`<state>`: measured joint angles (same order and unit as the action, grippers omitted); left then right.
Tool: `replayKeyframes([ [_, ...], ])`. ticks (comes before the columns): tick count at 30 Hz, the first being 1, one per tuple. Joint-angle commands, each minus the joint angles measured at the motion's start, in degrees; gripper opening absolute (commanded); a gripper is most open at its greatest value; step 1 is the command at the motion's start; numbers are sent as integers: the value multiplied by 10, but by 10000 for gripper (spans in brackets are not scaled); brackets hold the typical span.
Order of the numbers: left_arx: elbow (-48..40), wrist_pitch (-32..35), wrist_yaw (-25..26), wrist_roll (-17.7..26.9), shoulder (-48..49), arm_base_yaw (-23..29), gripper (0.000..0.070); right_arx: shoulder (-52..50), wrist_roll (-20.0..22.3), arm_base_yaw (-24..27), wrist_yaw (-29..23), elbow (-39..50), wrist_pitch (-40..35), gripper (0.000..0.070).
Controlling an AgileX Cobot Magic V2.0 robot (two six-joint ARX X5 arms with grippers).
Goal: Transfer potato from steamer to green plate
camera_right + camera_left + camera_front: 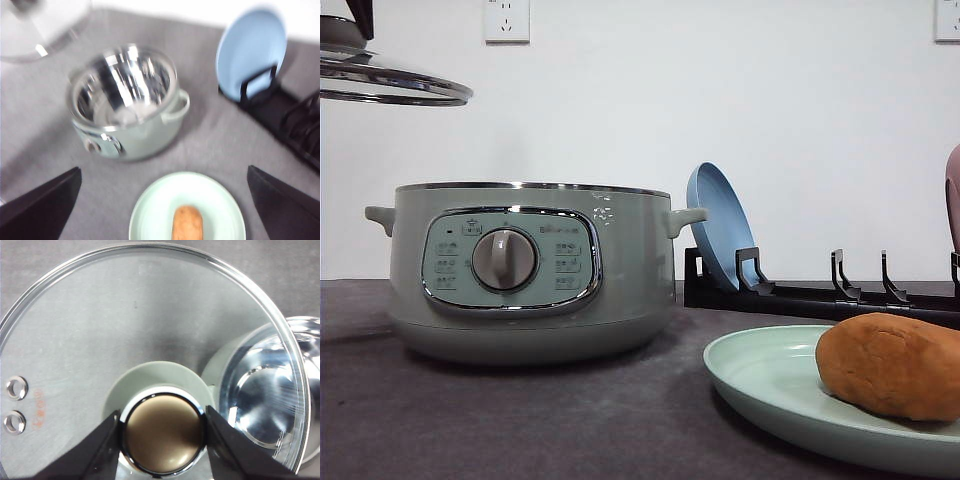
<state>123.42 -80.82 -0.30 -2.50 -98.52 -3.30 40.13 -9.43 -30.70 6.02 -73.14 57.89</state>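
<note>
Pinching the glass lid (125,340) by its knob, the left claw (162,440) keeps the steamer (525,270) uncovered, while the right claw (165,210) hangs spread wide above the potato (187,222) on the green plate (150,215).

Orange-brown potato (890,365), mint-green plate (760,375), sage-green steamer (525,270)

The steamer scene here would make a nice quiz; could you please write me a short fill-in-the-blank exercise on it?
1. The potato lies on the ____ plate.
2. The left gripper holds the glass lid by its ____.
3. The blue plate stands upright in a black ____.
4. The steamer pot is ____ inside, and the right gripper fingers are spread above the potato.

Missing words: green; knob; rack; empty
</note>
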Motion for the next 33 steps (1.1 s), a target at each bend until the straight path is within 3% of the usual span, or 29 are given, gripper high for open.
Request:
replayKeyframes([
  [1,25,3,-1,-3,-3,-5,0,-11,2,-2,0,-9,3,695],
  [18,25,2,-1,-8,-3,-76,0,-65,-24,-2,2,-9,20,695],
  [33,25,2,-1,-10,-3,-196,0,-65,-26,-2,2,-9,19,695],
])
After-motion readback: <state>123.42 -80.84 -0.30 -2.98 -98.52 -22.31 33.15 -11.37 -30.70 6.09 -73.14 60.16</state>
